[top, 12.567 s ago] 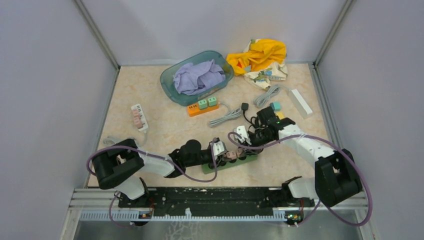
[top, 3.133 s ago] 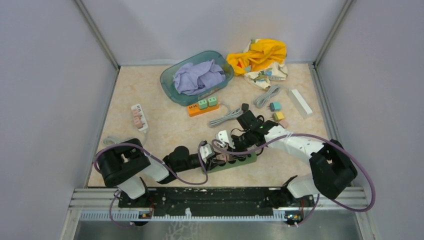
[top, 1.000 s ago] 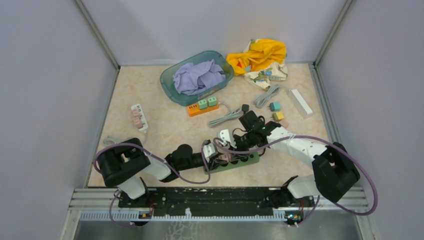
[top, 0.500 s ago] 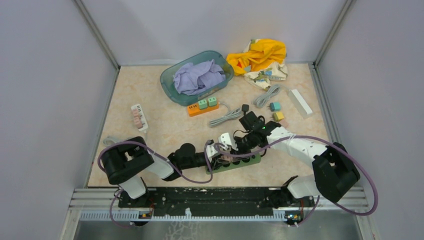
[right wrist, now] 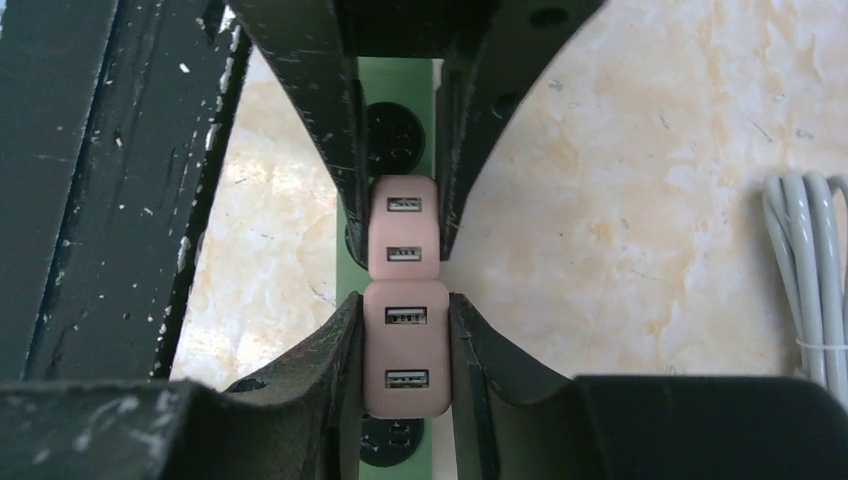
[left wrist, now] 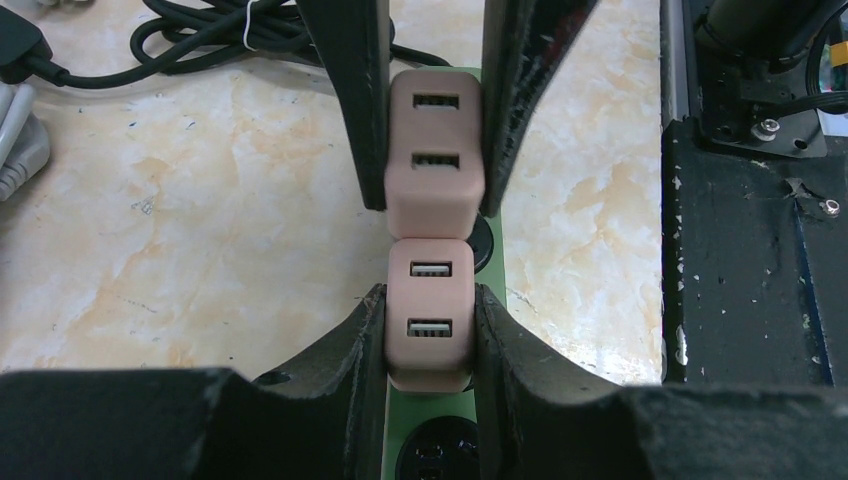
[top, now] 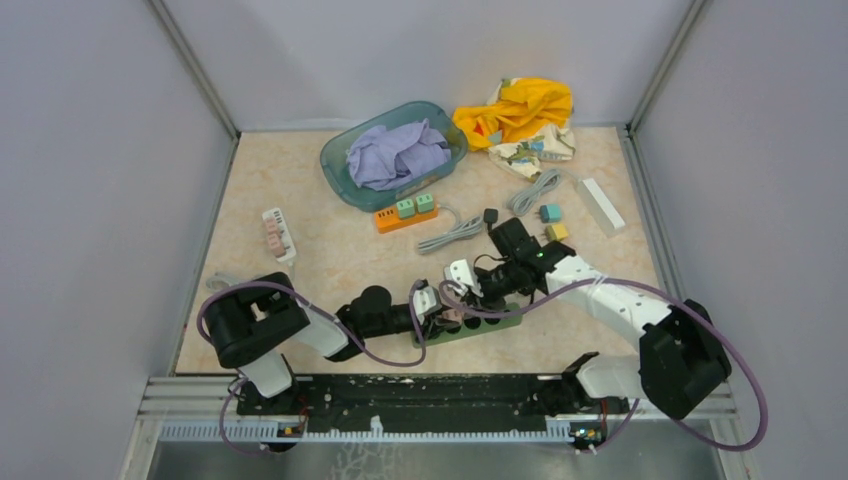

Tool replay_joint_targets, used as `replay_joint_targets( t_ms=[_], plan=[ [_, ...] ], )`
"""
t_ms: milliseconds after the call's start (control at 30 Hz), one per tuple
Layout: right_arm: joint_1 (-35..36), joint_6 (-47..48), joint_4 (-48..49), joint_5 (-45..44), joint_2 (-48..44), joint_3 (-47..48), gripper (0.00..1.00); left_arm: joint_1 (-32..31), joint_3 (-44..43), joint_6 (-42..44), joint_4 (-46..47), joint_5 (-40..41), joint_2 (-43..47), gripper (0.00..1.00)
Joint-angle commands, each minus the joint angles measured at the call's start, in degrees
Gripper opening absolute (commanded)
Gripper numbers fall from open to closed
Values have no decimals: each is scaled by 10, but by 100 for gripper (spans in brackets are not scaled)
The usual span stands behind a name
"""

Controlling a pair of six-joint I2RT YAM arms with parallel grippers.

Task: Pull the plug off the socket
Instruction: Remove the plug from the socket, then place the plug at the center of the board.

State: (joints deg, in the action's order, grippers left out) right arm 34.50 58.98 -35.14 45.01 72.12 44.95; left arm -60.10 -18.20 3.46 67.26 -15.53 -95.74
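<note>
Green plastic power strip (top: pixel 497 318) lies near the front edge of the beige marbled table (top: pixel 300 250), and both arms reach in low over it from opposite ends. Two pink block-shaped USB plugs show at that strip, one in each gripper, each with two ports facing up.

On one side the left fingers (left wrist: pixel 350 370) are clamped hard on the flanks of the first pink plug (left wrist: pixel 430 315) — no gap at either pad. Coming the other way, the right fingers (right wrist: pixel 325 375) are pinched just as tight on the second pink plug (right wrist: pixel 405 345), fingertips almost meeting the other arm's.

The second plug looks slightly larger than its neighbour in both wrist views, but whether either plug's pins are clear of the socket cannot be told — the bodies hide the joint. Round black sockets show on the strip past both plugs.

A coiled black cable (left wrist: pixel 200 30) lies on the table just beyond the strip. At the back sits a teal plastic bin (top: pixel 340 180), well apart from it all.
</note>
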Motion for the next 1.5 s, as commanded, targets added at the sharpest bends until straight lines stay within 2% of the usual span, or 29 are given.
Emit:
replay_joint_targets(
  t_ms=[0, 100, 200, 500, 667, 800, 1167, 1300, 1467],
  plan=[
    [48, 14, 24, 82, 10, 21, 0, 1, 4, -2, -108, 1, -31, 0],
    [48, 12, 3, 74, 27, 44, 0, 1, 10, -4, -108, 5, -24, 0],
    [20, 27, -28, 76, 19, 60, 0, 1, 16, -5, -103, 7, -19, 0],
    [-145, 40, -81, 155, -36, 85, 0, 1, 12, -2, -99, 5, -18, 0],
    [-228, -36, -34, 174, -55, 83, 0, 1, 16, -7, -93, 8, -15, 0],
    [-280, -135, 58, 121, -63, 64, 0, 1, 22, -11, -86, 10, -10, 0],
    [-438, -336, 211, -55, -52, 36, 0, 1, 30, -12, -74, 12, -5, 0],
    [-464, -388, 253, -106, -44, 24, 0, 1, 33, -12, -70, 12, -3, 0],
    [-468, -438, 297, -210, -27, 11, 3, 1, 38, -11, -66, 17, 0, 0]
  ],
)
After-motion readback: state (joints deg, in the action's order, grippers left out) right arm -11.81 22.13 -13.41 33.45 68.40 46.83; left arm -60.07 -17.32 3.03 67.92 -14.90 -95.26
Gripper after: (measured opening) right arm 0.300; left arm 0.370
